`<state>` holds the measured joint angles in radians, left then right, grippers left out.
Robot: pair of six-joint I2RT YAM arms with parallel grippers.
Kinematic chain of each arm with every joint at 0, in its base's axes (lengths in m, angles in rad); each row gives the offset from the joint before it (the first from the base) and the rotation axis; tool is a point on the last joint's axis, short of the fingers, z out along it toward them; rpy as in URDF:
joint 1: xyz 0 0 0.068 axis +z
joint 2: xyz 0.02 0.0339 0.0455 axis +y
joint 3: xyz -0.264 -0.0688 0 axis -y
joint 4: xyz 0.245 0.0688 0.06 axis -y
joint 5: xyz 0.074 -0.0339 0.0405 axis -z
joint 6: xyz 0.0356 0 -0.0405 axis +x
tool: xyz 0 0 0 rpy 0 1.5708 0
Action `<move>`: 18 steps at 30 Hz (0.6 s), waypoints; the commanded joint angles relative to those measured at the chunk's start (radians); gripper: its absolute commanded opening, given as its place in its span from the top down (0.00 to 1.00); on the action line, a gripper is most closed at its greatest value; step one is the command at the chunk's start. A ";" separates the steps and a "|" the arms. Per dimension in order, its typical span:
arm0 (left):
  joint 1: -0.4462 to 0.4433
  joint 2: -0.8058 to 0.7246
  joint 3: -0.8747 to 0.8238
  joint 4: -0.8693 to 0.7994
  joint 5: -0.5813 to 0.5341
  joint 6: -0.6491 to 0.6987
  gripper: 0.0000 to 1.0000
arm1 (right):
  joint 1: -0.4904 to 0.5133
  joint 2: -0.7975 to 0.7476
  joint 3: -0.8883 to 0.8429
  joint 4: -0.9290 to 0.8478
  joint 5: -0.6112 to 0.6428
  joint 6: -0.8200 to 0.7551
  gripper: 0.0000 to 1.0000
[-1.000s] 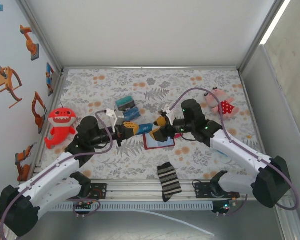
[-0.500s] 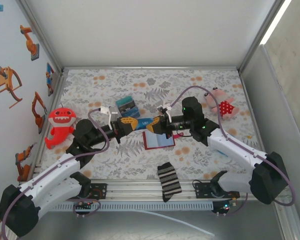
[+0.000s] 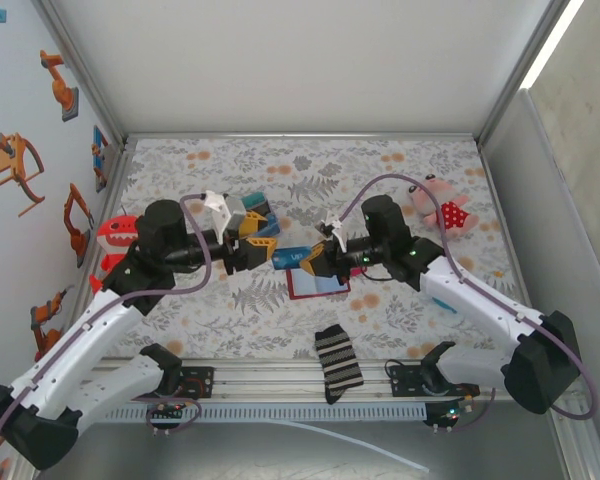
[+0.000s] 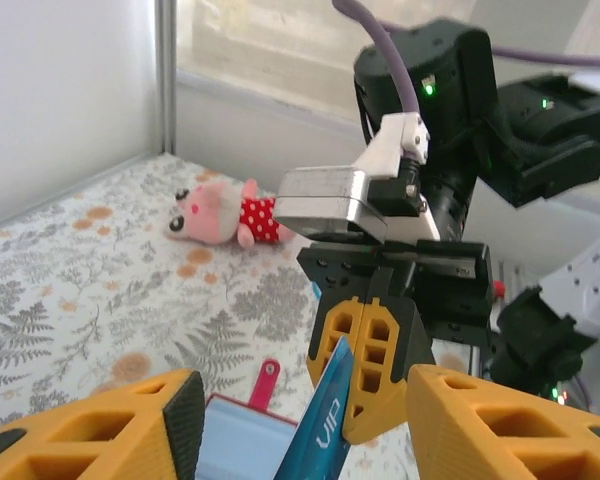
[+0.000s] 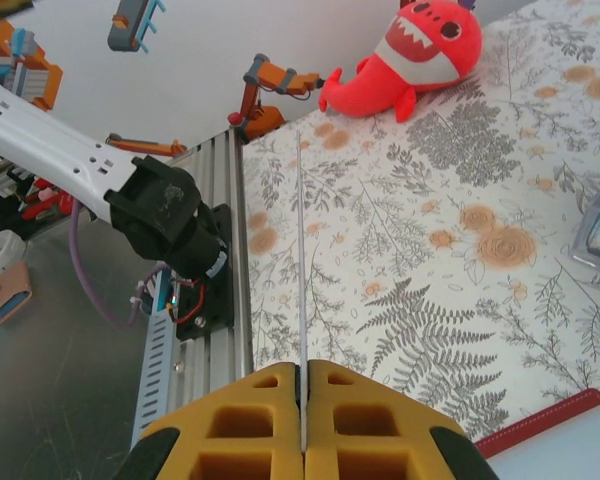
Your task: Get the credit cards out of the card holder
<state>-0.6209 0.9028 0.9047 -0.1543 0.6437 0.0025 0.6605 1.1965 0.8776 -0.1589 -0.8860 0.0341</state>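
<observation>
One teal credit card point(image 3: 292, 256) clamped in right fingers point(image 5: 242, 418); left fingers point(image 4: 120, 425) released. One card holder point(image 3: 320, 285) open on tabletop point(image 3: 400, 170), contents unclear.

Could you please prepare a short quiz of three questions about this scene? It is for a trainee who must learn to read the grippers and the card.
1. True or false: the right gripper is shut on the teal card.
2. Choose one. The left gripper is: A) open; B) shut on the card; C) shut on nothing.
3. Short answer: where is the card holder, and is it open or closed?

Key
1. True.
2. A.
3. It lies open on the table, below the two grippers.
</observation>
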 commanded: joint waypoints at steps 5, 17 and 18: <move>-0.015 0.161 0.132 -0.348 0.071 0.183 0.45 | 0.005 0.024 0.076 -0.113 -0.019 -0.076 1.00; -0.061 0.336 0.242 -0.460 0.122 0.286 0.84 | 0.011 0.049 0.098 -0.155 -0.014 -0.090 1.00; -0.061 0.346 0.244 -0.463 0.122 0.296 0.86 | 0.011 0.049 0.098 -0.156 -0.007 -0.089 1.00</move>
<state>-0.6765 1.2304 1.1194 -0.5640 0.7246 0.2417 0.6651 1.2404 0.9424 -0.3042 -0.8925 -0.0395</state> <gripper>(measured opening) 0.159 0.038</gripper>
